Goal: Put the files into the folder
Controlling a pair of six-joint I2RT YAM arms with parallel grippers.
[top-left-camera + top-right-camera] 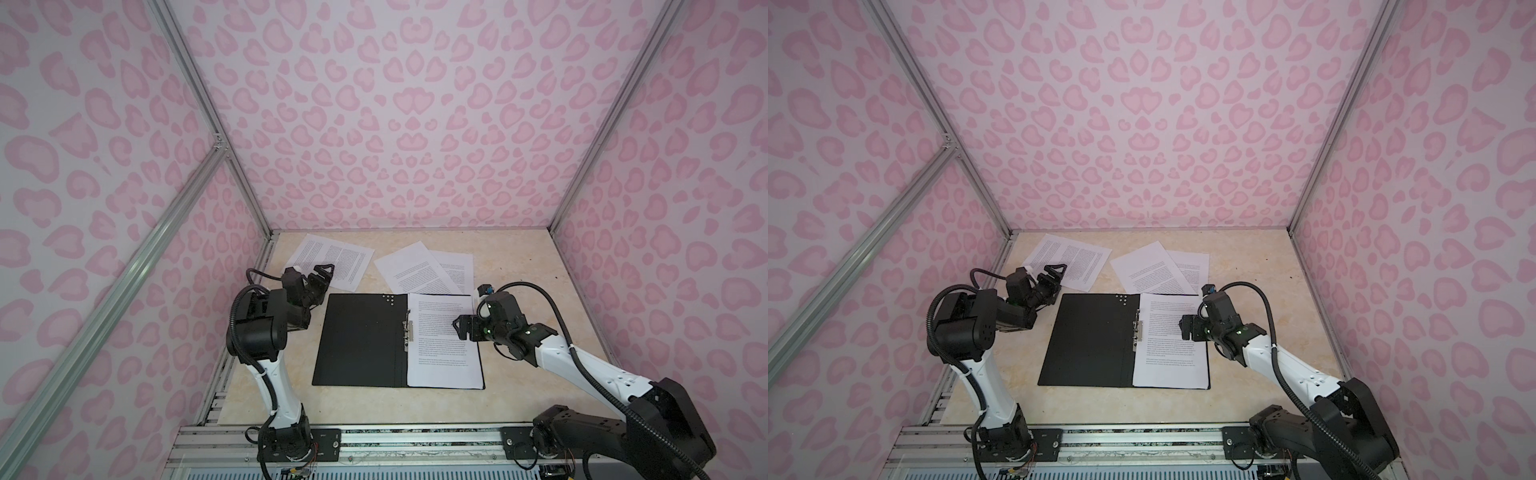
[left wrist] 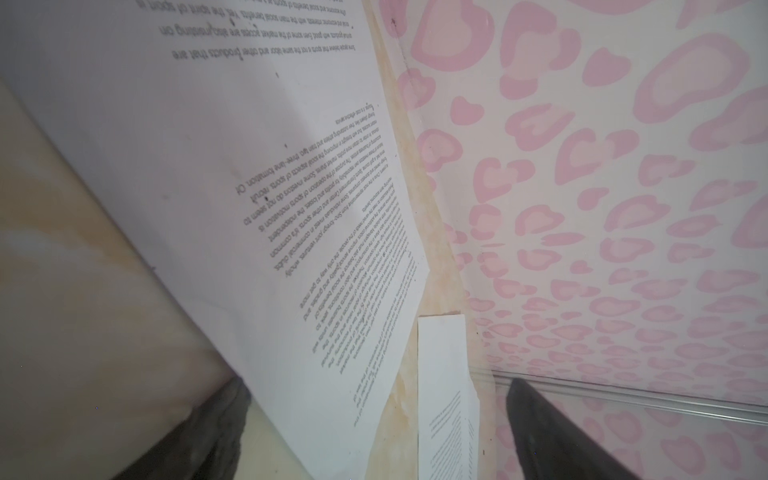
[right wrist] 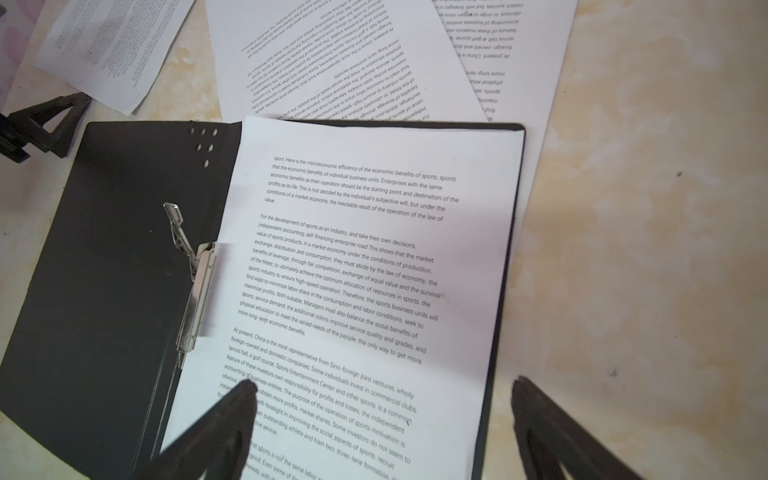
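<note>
The black folder (image 1: pixel 361 338) (image 1: pixel 1092 338) (image 3: pixel 116 249) lies open flat on the table, its metal clip (image 1: pixel 407 328) (image 3: pixel 195 282) at the spine. One of the files (image 1: pixel 442 340) (image 1: pixel 1171 340) (image 3: pixel 365 270) rests on the folder's right half. My right gripper (image 1: pixel 463 326) (image 1: pixel 1187 328) (image 3: pixel 382 384) hovers open over that sheet's right part, holding nothing. A loose sheet (image 1: pixel 336 259) (image 1: pixel 1075 257) (image 2: pixel 249 166) lies at the back left. My left gripper (image 1: pixel 322 274) (image 1: pixel 1054 272) (image 2: pixel 374 386) stands open over its near edge. Two overlapping sheets (image 1: pixel 415 270) (image 1: pixel 1150 270) (image 3: pixel 353 54) lie behind the folder.
Pink patterned walls (image 1: pixel 395 124) (image 2: pixel 602 208) close in the table on three sides, the left one near my left gripper. An aluminium rail (image 1: pixel 415 440) runs along the front edge.
</note>
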